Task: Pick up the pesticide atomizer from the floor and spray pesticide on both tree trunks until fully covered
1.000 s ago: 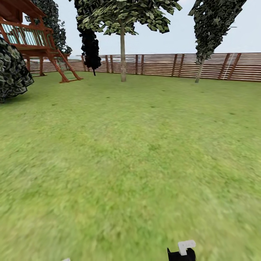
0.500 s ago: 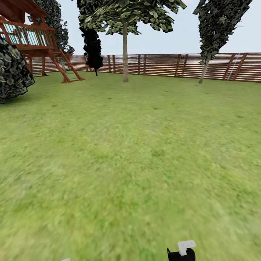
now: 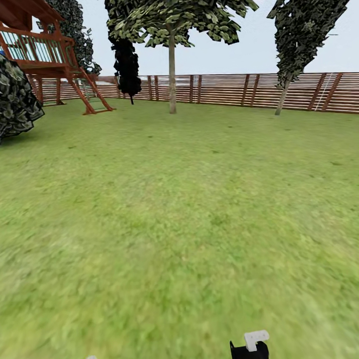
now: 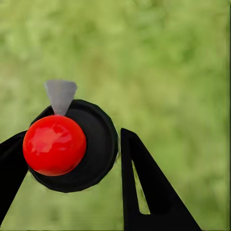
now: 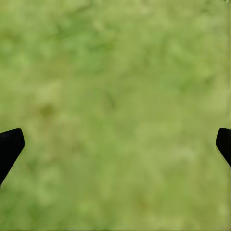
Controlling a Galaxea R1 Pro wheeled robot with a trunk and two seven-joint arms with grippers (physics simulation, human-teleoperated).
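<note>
The pesticide atomizer [image 4: 96, 149] is a round black body with a red ball on top and a grey cone nozzle. In the left wrist view my left gripper [image 4: 72, 147] is shut on it, one black finger on each side, above blurred grass. My right gripper [image 5: 115, 144] is open over bare lawn, with just its two fingertips [image 5: 9, 144] showing. In the head view two trees stand far ahead by the fence. One has a straight pale tree trunk [image 3: 172, 85] at centre. The other has a thin leaning tree trunk [image 3: 282, 102] at the right.
A brown slatted fence [image 3: 224, 89] closes the far side of the lawn [image 3: 179, 209]. A red wooden play tower [image 3: 45, 55] with a ladder stands at the far left, a dark bush [image 3: 15, 99] near it. A near-black narrow tree [image 3: 127, 65] stands behind.
The whole head view has shifted: trees and fence sit slightly further right and the bush further left, so the camera moved. The lawn stays motion-blurred.
</note>
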